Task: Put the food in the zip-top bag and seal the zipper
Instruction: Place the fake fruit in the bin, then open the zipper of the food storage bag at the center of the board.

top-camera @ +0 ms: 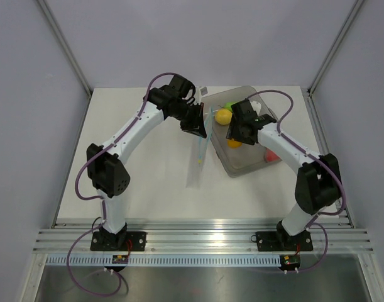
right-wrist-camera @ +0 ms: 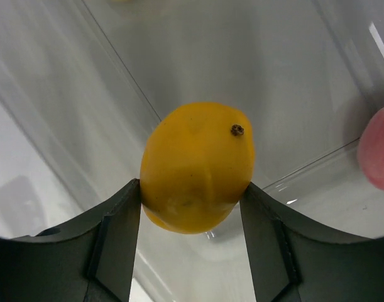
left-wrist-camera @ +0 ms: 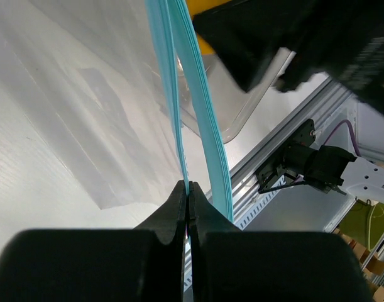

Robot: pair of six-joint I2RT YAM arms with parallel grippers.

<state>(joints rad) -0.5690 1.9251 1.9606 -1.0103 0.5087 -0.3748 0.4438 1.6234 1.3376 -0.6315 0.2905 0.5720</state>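
Left pincer (left-wrist-camera: 187, 195) pressed together on zipper (left-wrist-camera: 203, 113), a ribbed light-blue strip. Zip-top bag (left-wrist-camera: 97, 126), clear crinkly film, drapes down from it over white worktop (top-camera: 154, 182). Right pincer (right-wrist-camera: 190, 189) pinching orange fruit (right-wrist-camera: 197, 167): smooth, oval, small dark stem dot, held over grey translucent tray (top-camera: 245, 167). Yellow lemon (top-camera: 224, 116), round, and red-pink fruit (right-wrist-camera: 377, 148) in tray.

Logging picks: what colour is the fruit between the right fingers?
Orange-yellow toy fruit; right wrist view.
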